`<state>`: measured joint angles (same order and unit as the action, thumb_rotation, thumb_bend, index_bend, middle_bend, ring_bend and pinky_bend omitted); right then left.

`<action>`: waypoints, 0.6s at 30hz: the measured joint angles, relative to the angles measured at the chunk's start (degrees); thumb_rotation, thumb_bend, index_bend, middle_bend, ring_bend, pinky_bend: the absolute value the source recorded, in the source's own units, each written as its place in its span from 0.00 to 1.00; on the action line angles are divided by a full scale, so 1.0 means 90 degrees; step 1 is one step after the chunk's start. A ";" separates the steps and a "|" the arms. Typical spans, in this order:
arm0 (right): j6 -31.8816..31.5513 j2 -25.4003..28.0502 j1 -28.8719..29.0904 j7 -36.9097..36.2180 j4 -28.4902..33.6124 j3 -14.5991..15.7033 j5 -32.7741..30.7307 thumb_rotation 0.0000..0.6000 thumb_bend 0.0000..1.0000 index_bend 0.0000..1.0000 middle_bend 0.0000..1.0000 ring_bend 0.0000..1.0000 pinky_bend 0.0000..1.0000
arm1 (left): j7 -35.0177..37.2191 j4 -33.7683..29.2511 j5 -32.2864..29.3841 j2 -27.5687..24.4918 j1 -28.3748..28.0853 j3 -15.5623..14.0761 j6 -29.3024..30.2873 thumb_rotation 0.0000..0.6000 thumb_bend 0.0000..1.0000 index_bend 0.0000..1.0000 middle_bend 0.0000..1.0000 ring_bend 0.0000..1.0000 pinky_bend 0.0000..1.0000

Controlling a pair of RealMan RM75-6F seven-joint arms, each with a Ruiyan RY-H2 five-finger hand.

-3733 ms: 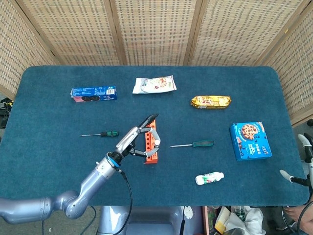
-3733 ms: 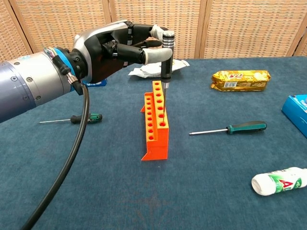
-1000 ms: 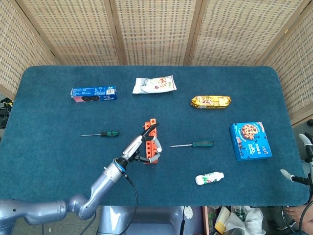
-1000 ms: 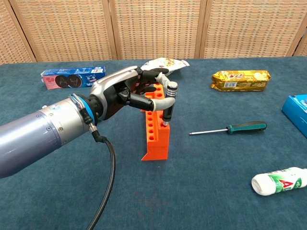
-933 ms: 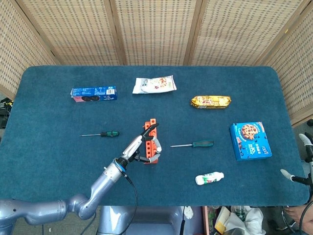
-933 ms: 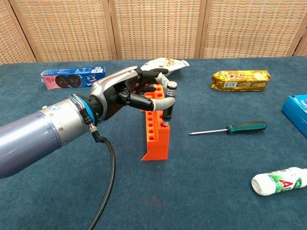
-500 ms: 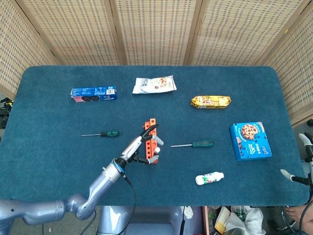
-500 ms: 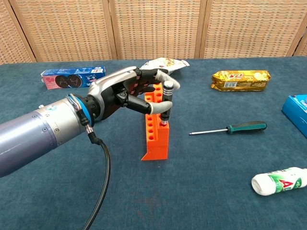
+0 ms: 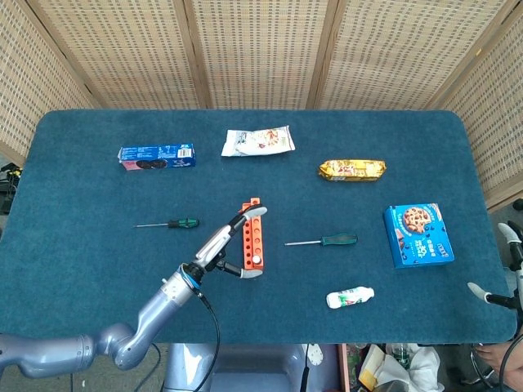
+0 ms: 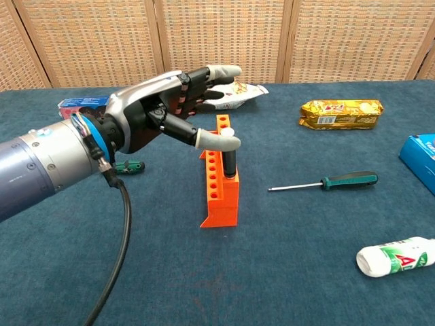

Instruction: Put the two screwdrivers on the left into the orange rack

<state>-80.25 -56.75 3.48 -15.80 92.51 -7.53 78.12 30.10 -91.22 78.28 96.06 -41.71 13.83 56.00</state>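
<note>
An orange rack stands mid-table, also seen from the head view. A black-handled screwdriver stands upright in a hole at its near end. My left hand hovers just left of the rack with its fingers spread and nothing in it. Its thumb tip lies at the top of the handle, and I cannot tell if they touch. A second screwdriver with a green-black handle lies on the table to the left, partly hidden by my arm in the chest view. My right hand shows at the right edge, fingers apart, holding nothing.
A third screwdriver lies right of the rack. Around it are a white bottle, a blue cookie box, a gold snack pack, a white bag and a blue biscuit pack.
My left hand lowered the black-handled screwdriver into the rack, then let go of it. Its fingers spread and the hand drew back to the left.
</note>
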 measured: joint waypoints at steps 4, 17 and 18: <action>0.0001 0.0004 -0.0001 0.0002 0.0010 0.0008 0.0011 1.00 0.00 0.00 0.00 0.00 0.00 | -0.0138 -0.0425 0.0059 -0.0436 0.0018 0.0051 0.0026 1.00 0.04 0.00 0.00 0.00 0.00; -0.0013 -0.0020 0.0008 0.0164 0.0076 0.0030 0.0034 1.00 0.00 0.00 0.00 0.00 0.00 | -0.2213 -0.1654 -0.0222 -0.1773 -0.0081 0.0127 -0.0178 1.00 0.00 0.00 0.00 0.00 0.00; -0.0016 -0.0026 0.0009 0.0192 0.0085 0.0033 0.0037 1.00 0.00 0.00 0.00 0.00 0.00 | -0.2536 -0.1786 -0.0300 -0.1860 -0.0120 0.0109 -0.0218 1.00 0.00 0.00 0.00 0.00 0.00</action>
<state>-80.39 -56.98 3.56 -14.08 93.28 -7.23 78.45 7.27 -107.30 75.57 79.32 -42.79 14.81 54.03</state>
